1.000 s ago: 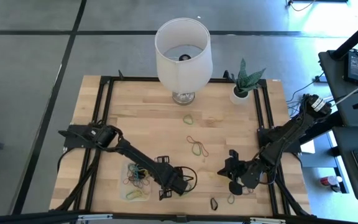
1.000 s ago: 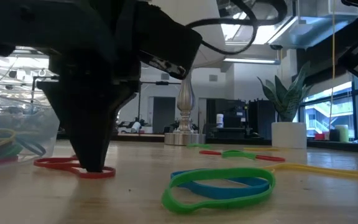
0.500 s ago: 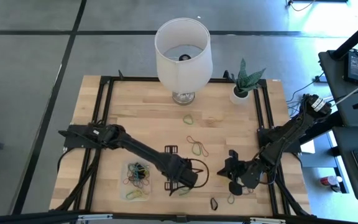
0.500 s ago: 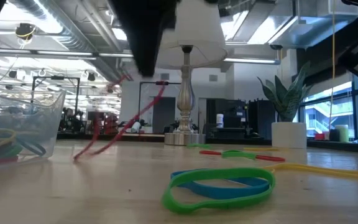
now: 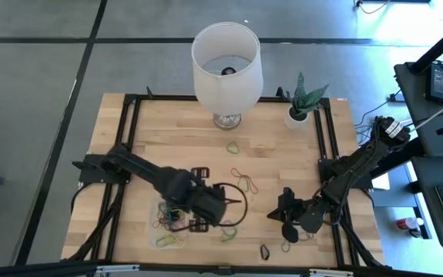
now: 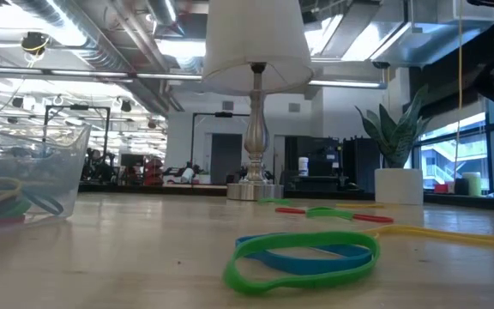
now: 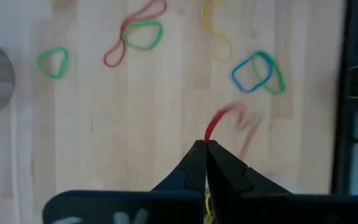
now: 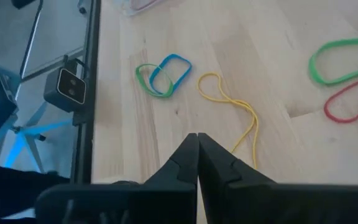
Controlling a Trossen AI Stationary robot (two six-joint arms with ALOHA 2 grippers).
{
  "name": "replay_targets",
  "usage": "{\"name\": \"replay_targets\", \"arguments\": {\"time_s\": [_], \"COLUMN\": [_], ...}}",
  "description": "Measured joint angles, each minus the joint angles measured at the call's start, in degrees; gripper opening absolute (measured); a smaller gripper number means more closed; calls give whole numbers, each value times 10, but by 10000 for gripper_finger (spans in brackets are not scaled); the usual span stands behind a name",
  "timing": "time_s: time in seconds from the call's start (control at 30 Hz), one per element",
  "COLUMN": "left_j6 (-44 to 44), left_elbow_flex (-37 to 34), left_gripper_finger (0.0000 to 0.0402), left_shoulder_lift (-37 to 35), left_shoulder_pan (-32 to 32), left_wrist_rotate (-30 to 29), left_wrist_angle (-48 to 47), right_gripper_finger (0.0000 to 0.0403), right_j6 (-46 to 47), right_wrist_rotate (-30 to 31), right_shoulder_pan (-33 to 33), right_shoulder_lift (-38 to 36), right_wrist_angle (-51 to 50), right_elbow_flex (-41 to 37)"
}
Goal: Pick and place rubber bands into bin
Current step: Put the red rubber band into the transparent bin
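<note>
While dangling, thin red rubber band (image 7: 219,121)

The left gripper (image 7: 204,148), fingers pressed together at bottom centre, pinches a blurred red rubber band (image 7: 219,119) above the wooden table (image 7: 135,118). Across the top lie a green band (image 7: 53,63), a red-and-green pair (image 7: 134,38), a yellow band (image 7: 216,31) and a blue-and-green pair (image 7: 258,71).

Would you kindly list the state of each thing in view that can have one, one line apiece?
left gripper: shut on a red rubber band, lifted above the table by the bin.
right gripper: shut, empty, low over the table.
bin: upright, several bands inside.
green and blue bands: loose on the table.
yellow band: loose on the table.
</note>
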Motion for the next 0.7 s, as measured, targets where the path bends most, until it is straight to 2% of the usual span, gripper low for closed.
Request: {"name": "replay_targets", "arguments": {"time_s": [0.23, 0.5, 0.7], "left_j6": [-4, 31, 5], "left_elbow_flex": [0, -1, -93], "left_gripper_finger": [2, 2, 2], "left_shoulder_lift": [-58, -67, -87], "left_shoulder_pan": [-37, -105, -148], "left_wrist_rotate": [-1, -15, -31], "left_wrist_angle": [0, 1, 4], "right_gripper_finger": [6, 6, 6], "right_j6": [45, 75, 77], "right_wrist_rotate": [6, 76, 109], "right_shoulder_pan": [0, 0, 0], "right_shoulder_lift": [0, 0, 0], "right_wrist_angle": [34, 95, 141], "right_elbow_flex": [0, 0, 0]}}
